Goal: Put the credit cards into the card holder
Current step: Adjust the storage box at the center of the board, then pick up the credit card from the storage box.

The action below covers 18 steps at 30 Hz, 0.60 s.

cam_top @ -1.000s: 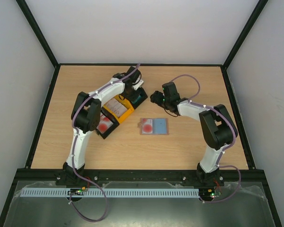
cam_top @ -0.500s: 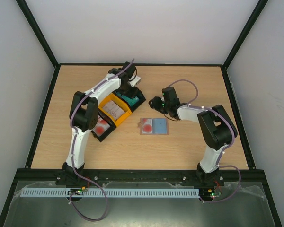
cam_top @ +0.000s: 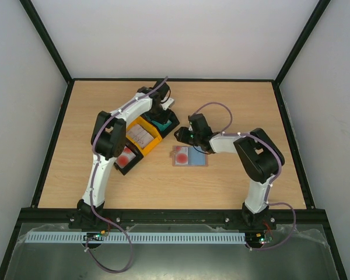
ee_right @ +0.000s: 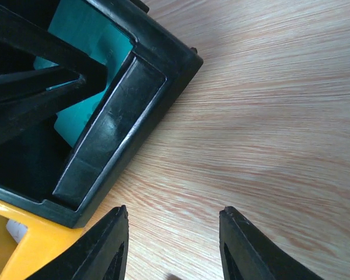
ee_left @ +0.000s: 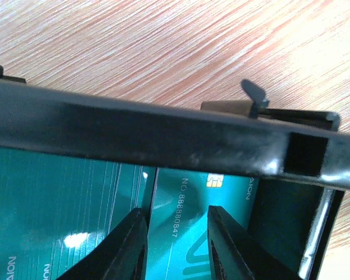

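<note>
In the left wrist view, teal green credit cards (ee_left: 46, 198) fill a black tray (ee_left: 134, 134). My left gripper (ee_left: 176, 251) is down inside it, jaws partly apart, straddling the face of one teal card (ee_left: 181, 192); its left finger (ee_left: 131, 248) sits at that card's edge. From above, this gripper (cam_top: 161, 119) is over the teal tray (cam_top: 174, 119). The card holder (cam_top: 189, 156) lies open on the table with a red-blotched card (cam_top: 181, 156) in its left half. My right gripper (cam_top: 181, 135) (ee_right: 174, 233) is open over bare wood beside the tray's corner (ee_right: 122, 111).
A yellow tray (cam_top: 157, 140) with pale cards (cam_top: 140, 134) lies against the teal tray, its corner showing in the right wrist view (ee_right: 23, 256). Another black tray (cam_top: 118, 168) holding a red-blotched card (cam_top: 126, 157) lies to its lower left. Black frame rails border the table.
My right gripper has moved left toward the teal tray and narrowed its jaws. My left gripper has stayed over the teal cards and narrowed slightly. The trays have slid slightly.
</note>
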Each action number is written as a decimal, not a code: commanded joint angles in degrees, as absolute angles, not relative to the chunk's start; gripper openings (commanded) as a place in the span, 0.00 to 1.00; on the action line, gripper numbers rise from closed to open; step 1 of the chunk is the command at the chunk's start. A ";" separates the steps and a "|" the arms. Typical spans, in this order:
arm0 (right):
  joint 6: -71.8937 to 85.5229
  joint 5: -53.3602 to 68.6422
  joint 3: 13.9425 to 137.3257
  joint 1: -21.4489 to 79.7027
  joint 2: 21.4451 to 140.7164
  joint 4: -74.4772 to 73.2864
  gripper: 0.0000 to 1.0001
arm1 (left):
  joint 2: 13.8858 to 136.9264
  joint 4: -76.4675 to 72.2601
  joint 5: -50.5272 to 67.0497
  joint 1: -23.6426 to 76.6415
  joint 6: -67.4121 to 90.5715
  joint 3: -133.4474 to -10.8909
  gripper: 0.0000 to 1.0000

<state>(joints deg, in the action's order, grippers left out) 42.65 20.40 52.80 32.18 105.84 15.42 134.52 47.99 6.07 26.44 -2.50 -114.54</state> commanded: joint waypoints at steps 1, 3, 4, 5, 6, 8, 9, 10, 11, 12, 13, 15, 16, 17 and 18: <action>41.77 19.15 55.19 33.25 108.31 17.15 0.42 | 136.10 49.22 5.69 25.68 -1.10 -114.63 0.30; 41.98 19.24 55.84 33.40 108.81 17.14 0.42 | 135.79 49.22 6.72 25.58 -0.99 -114.61 0.29; 42.12 19.25 56.08 33.42 109.02 17.14 0.41 | 135.68 49.28 7.21 25.58 -0.97 -114.73 0.29; 42.18 19.18 56.29 33.48 109.19 17.14 0.41 | 135.44 49.37 8.08 25.58 -0.89 -114.67 0.28; 42.33 19.10 56.54 33.44 109.41 17.16 0.40 | 135.07 49.31 9.06 25.58 -0.88 -114.59 0.27; 42.58 18.95 57.25 33.44 109.95 17.14 0.39 | 134.29 48.92 11.40 25.58 -0.73 -113.94 0.24; 42.46 18.74 57.91 33.48 110.30 16.89 0.39 | 133.71 48.22 12.71 25.58 -0.72 -113.26 0.22; 42.02 18.24 59.08 33.46 110.86 16.01 0.39 | 133.17 47.49 13.70 25.58 -0.64 -112.49 0.22; 41.46 17.70 60.22 33.37 111.46 15.13 0.39 | 132.69 46.86 14.39 25.53 -0.40 -111.89 0.21; 41.05 17.14 61.44 33.47 112.13 14.32 0.38 | 132.33 46.36 15.13 25.50 -0.30 -111.45 0.20; 40.78 16.81 62.41 33.47 112.86 13.69 0.38 | 132.14 46.16 15.72 25.47 -0.30 -111.26 0.19; 40.52 16.69 64.23 33.45 114.19 12.70 0.38 | 131.78 46.23 16.26 25.49 -0.18 -111.18 0.18; 40.50 16.69 64.74 33.45 114.71 12.36 0.37 | 131.61 46.29 16.55 25.49 -0.23 -111.14 0.17; 40.54 16.82 64.94 33.48 115.12 12.31 0.36 | 131.43 46.34 16.64 25.49 -0.17 -110.92 0.17; 40.59 16.88 65.03 33.44 115.42 12.38 0.36 | 131.14 46.32 17.07 25.49 -0.11 -110.81 0.16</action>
